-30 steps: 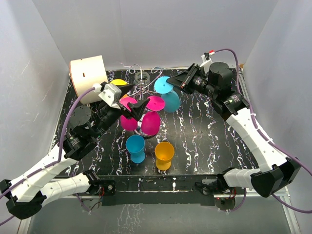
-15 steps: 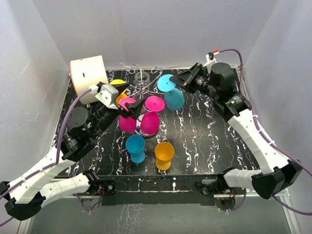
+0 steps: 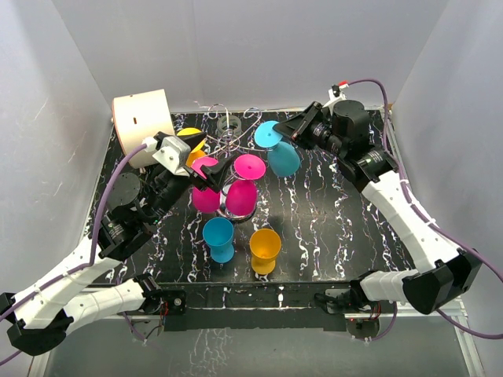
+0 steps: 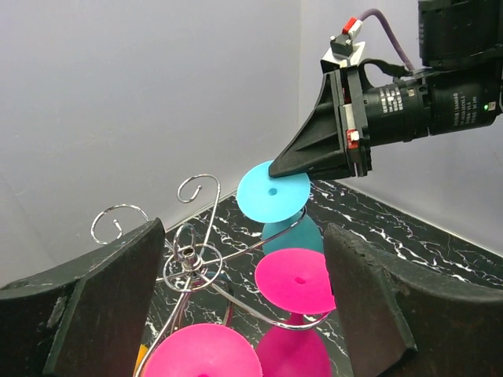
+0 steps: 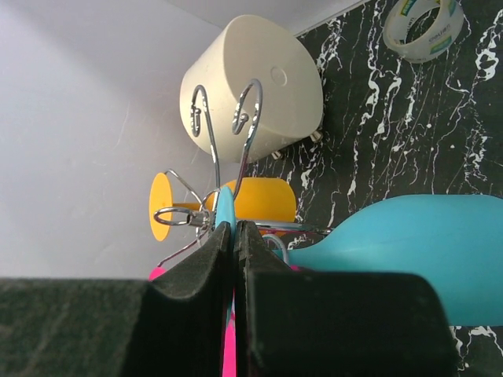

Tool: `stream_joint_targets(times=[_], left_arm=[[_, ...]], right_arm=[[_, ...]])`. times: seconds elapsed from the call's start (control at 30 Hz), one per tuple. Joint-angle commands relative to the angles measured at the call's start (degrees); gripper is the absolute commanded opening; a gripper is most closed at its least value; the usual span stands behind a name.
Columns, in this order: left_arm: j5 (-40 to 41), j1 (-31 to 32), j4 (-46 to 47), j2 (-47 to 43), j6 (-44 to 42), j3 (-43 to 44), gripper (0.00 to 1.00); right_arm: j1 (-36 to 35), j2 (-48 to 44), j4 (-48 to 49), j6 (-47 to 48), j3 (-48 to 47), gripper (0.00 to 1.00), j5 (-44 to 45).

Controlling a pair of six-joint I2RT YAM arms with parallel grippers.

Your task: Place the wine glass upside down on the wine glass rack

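The cyan wine glass (image 3: 283,159) hangs upside down, tilted, bowl down. My right gripper (image 3: 284,132) is shut on the rim of its flat foot (image 4: 273,193). In the right wrist view my right gripper (image 5: 234,228) pinches the thin foot edge, with the cyan bowl (image 5: 409,251) to the right. The wine glass rack (image 3: 228,145) is a silver wire stand with scroll arms (image 4: 189,259), and one arm curls under the cyan foot. My left gripper (image 3: 216,169) is open and empty beside the rack, with its fingers (image 4: 102,314) either side of the pink glasses.
Two pink glasses (image 3: 243,196) and a yellow one (image 3: 191,135) hang on the rack. A blue glass (image 3: 218,236) and an orange glass (image 3: 265,247) stand upright in front. A white cylinder (image 3: 143,126) and a tape roll (image 3: 229,123) sit at the back.
My right gripper has shifted the cyan glass slightly right, at the rack arm. My left gripper has drawn back a little to the left, still open.
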State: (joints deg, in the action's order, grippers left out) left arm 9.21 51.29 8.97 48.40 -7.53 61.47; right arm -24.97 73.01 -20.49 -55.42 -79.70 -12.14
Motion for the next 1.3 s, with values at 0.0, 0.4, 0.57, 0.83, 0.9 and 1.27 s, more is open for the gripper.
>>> stream_joint_targets(times=[0.0,0.4,0.57,0.83,0.9,1.27], left_arm=[[0.69,-0.02,1.42,-0.86,-0.93,0.48,0.81],[0.48,-0.04,1.64,-0.55,-1.43,0.59,0.81],[0.14,-0.03,1.66,-0.67,-1.40,0.49,0.81],[-7.19,-0.06,-4.03,0.90,-3.14,2.92,0.94],[-8.78,-0.10,-6.00,1.85,-2.56,3.96,0.99],[-25.96,0.02,-18.60,8.67,-4.04,13.68,0.98]], right_arm=[[0.20,1.22,3.74,1.56,-1.96,0.00,0.51],[0.19,3.98,3.41,2.81,-3.79,0.15,-1.53],[0.21,3.36,2.61,3.36,-3.71,0.30,-0.60],[0.19,0.38,1.01,5.10,-3.31,0.56,3.82],[0.19,-0.61,0.82,5.48,-3.10,0.59,4.32],[0.20,-11.57,-1.33,6.26,6.29,0.60,11.97]])
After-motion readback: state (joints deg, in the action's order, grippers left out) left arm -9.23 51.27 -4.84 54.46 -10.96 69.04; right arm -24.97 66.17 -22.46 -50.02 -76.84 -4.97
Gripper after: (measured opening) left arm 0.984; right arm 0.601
